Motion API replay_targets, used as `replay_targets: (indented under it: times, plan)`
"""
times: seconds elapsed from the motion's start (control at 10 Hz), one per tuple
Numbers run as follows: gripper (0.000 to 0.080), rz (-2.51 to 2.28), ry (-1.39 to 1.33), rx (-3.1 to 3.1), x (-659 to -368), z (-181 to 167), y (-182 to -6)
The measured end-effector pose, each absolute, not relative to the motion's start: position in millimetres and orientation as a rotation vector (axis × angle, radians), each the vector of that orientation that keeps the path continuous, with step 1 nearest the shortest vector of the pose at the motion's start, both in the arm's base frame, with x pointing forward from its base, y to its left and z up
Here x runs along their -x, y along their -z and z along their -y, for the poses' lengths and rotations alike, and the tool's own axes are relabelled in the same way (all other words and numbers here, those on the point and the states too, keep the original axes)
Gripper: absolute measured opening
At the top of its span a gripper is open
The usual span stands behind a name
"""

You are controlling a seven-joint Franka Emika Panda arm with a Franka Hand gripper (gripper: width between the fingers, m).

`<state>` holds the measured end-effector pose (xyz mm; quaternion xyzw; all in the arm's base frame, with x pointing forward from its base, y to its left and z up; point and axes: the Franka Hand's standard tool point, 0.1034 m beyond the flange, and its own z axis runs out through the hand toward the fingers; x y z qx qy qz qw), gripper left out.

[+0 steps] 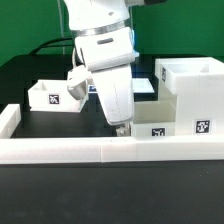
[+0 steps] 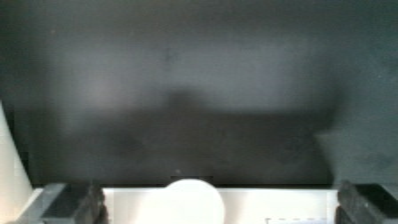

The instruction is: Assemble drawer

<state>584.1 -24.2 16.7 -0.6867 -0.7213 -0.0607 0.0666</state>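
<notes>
The big white drawer shell [image 1: 190, 92] stands at the exterior view's right, with a tag low on its front. One knobbed tray [image 1: 54, 96] sits at the exterior view's left. A second tray [image 1: 157, 131] lies low at the shell's left side. My gripper [image 1: 121, 127] points down just beside this second tray. In the wrist view my gripper [image 2: 217, 206] is open, its dark fingers [image 2: 71, 205] wide apart. A white tray front [image 2: 276, 202] with its round knob [image 2: 192, 196] lies between them. I cannot tell if the fingers touch it.
Long low white border bars [image 1: 70, 150] run along the front and the exterior view's left side. The marker board [image 1: 145, 86] lies flat behind the arm. The black table [image 2: 196, 90] fills most of the wrist view, with a white strip [image 2: 9, 150] at one edge.
</notes>
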Motion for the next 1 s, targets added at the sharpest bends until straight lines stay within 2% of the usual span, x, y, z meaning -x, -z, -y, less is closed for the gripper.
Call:
replay_targets:
  times: [1.0]
  plan:
    - [0.0649, 2.150, 0.177, 2.063, -588, -35, -18.2]
